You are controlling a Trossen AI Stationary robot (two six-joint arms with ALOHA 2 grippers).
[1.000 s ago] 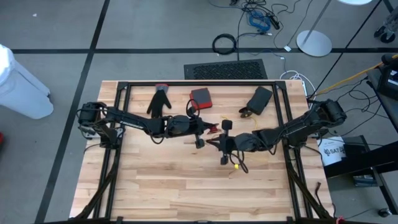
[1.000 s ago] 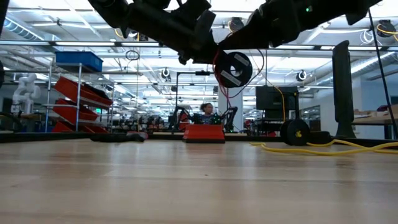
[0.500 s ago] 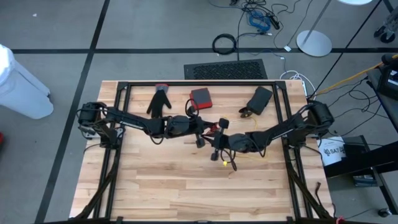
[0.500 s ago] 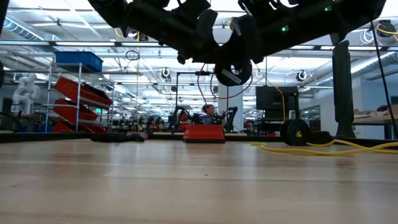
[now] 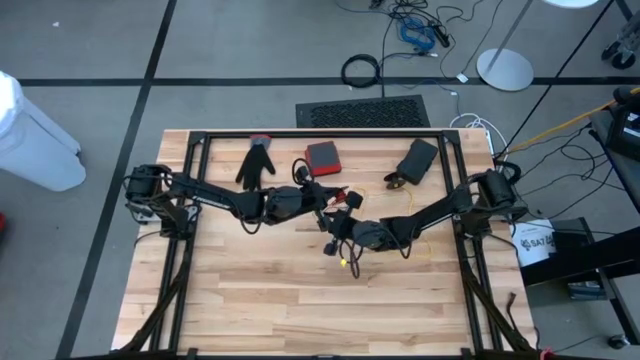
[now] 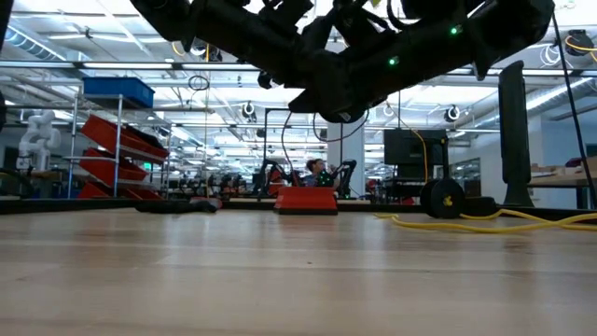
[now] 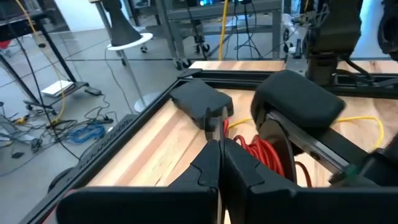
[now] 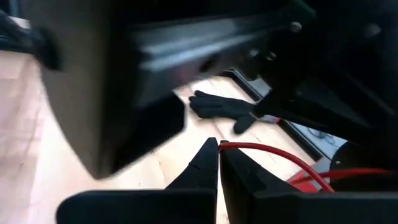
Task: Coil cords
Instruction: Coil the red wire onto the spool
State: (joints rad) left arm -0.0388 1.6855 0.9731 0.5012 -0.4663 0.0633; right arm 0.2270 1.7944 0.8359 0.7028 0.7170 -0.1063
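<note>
1. Overhead, the two arms meet just in front of the red box point(image 5: 322, 156), which lies at the far side of the wooden table point(image 5: 260, 300).
2. The left gripper point(image 5: 333, 203) hangs above the boards just beside the red box, on its near side; its fingers point(image 7: 208, 165) are pressed together on the thin rim of a black spool, with red cord point(image 7: 258, 152) wound on it just past the fingertips.
3. The right gripper point(image 5: 338, 240) hangs a little nearer the table's front than the left one, almost touching it; its fingers point(image 8: 205, 163) are closed too, with a red strand point(image 8: 273, 154) running out from between the tips.
4. A yellow cord point(image 5: 425, 240) trails across the boards from below the right arm toward the right of the red box, and a small yellow end point(image 5: 344, 264) hangs under the right gripper.
5. A black glove point(image 5: 257, 162) lies flat to the left of the red box, well apart from both grippers.
6. A dark flat case point(image 5: 416, 160) lies to the right of the red box, with a small round black spool at its near corner.
7. From table height, both arms hang well clear of the tabletop, the red box upright in the distance beneath them.
</note>
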